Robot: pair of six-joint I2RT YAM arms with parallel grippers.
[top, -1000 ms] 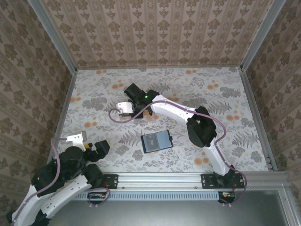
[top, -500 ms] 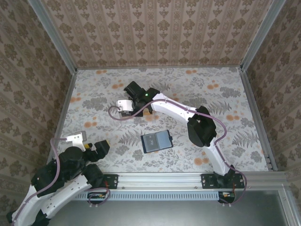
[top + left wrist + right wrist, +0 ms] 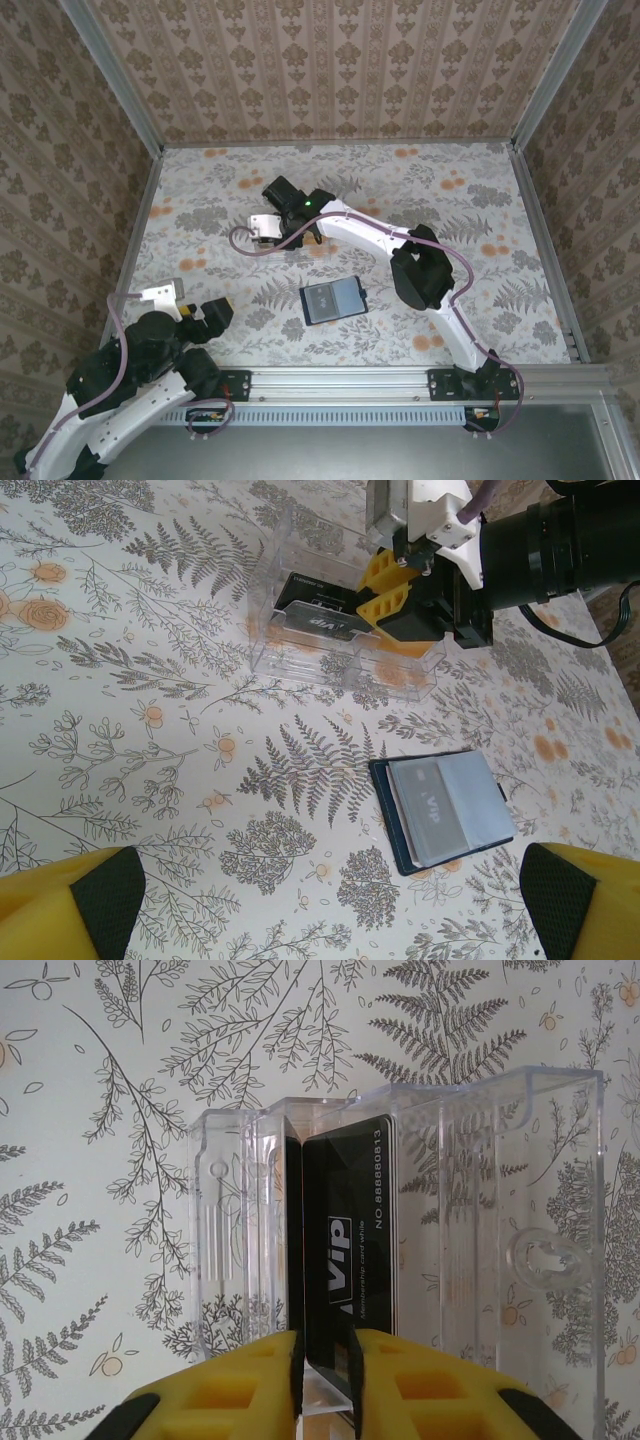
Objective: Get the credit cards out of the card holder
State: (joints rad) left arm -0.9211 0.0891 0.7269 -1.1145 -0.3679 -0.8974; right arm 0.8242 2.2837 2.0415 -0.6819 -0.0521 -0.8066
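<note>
Fingers of the right gripper (image 3: 325, 1348) straddled a black VIP card (image 3: 345, 1250), grip uncertain.
Open card holder (image 3: 332, 300) lay flat, long axis nearly left-right; left gripper (image 3: 325, 900) stood wide apart, empty.

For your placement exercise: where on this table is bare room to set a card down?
Bare: the right side of the table, between the right arm and the rail. Crowded: around the clear box under the right gripper.

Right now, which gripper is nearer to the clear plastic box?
Right. The right gripper is at the clear plastic box, straddling the black card standing in it; the left gripper sits open by the table's near-left corner, well short of it.
</note>
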